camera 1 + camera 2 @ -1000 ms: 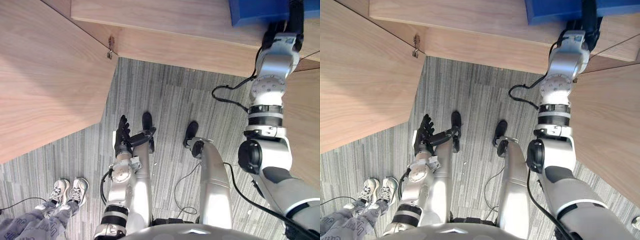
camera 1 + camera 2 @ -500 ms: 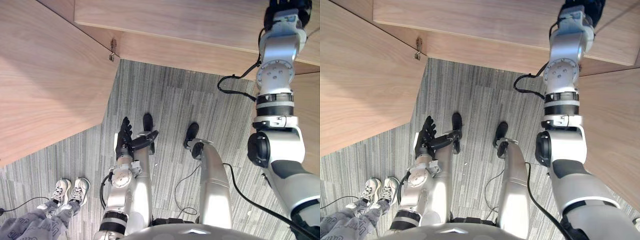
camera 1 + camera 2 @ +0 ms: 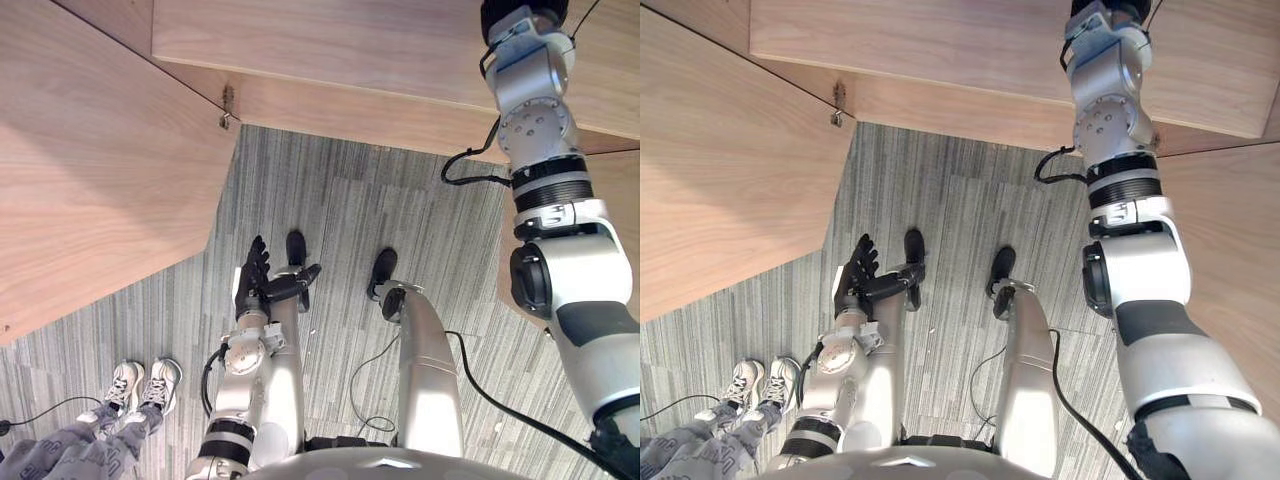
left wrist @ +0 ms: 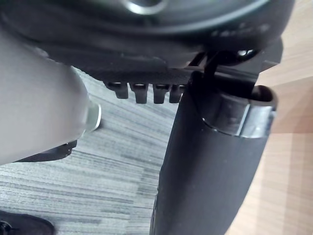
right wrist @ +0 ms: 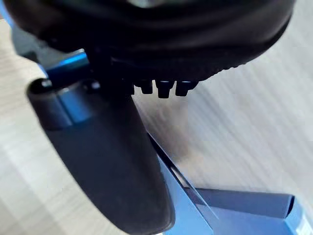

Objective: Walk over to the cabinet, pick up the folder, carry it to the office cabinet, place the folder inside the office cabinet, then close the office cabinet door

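blue folder lies on the wooden cabinet, just under your right hand, fingers uncurled, gripping nothing. your left hand hangs relaxed by your side. the walk, grasp, carry and placing look done; door-closing remains.

Grey striped carpet, pale wood-grain cabinet above and at left

Cannot follow the right hand past the head views' top edge — cut off there. Cannot trace the outline of the blue folder in the right wrist view — blurred, partly behind that hand, cropped at the edge
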